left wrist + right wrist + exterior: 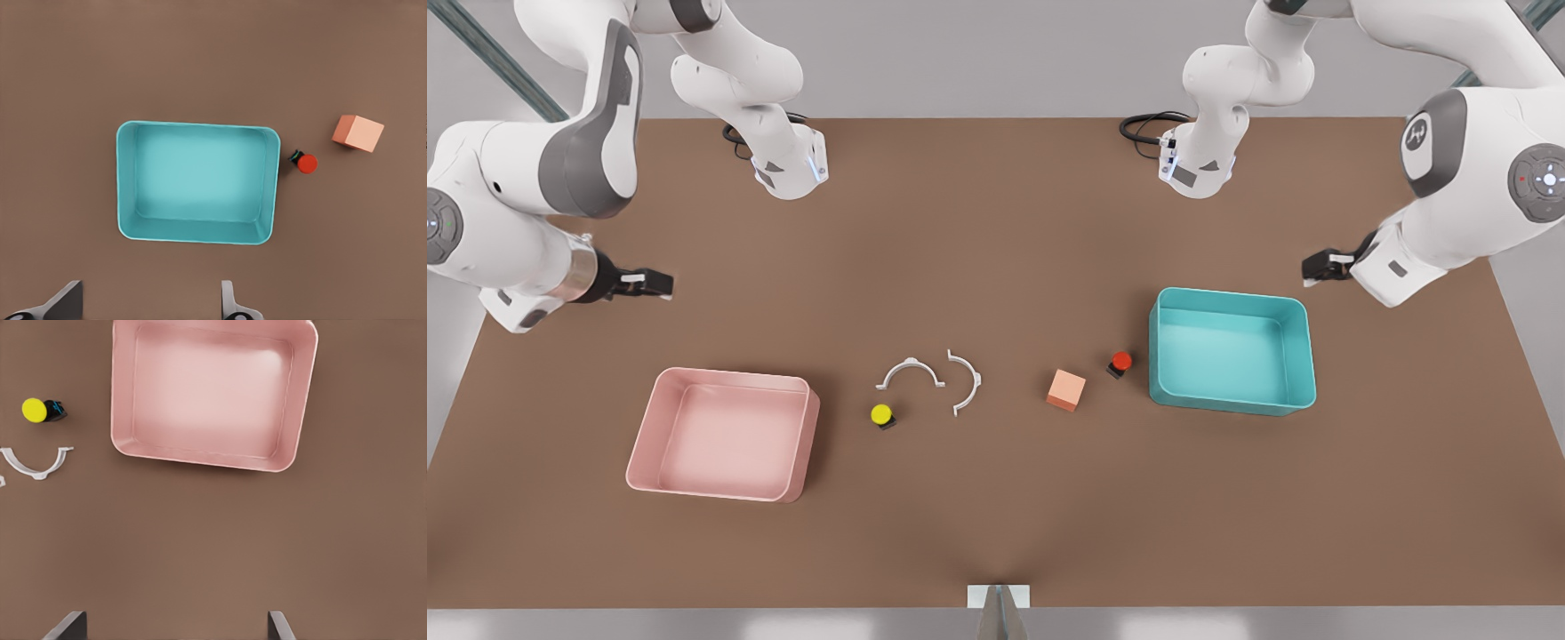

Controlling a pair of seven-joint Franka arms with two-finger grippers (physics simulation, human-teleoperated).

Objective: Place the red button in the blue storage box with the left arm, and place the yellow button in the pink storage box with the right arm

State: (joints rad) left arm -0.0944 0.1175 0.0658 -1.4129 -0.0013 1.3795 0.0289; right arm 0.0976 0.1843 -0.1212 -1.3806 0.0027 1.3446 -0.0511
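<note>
Sitting just beside the teal-blue plastic storage box (197,182), the tiny red-capped button on its black block base (305,162) is looking light and rigid (grip the base); the left gripper (150,303) and right gripper (177,627) are both hovering with fingers apart.

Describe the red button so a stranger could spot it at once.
Find the teal-blue storage box on the brown table, at the front view's right. Just off its side facing the table's middle sits the red button: a tiny red cap on a black base, far smaller than the plain salmon-orange cube beside it.

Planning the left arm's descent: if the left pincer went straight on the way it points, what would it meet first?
Probably the inside of the blue storage box, not the red button; the left pincer is open.
</note>
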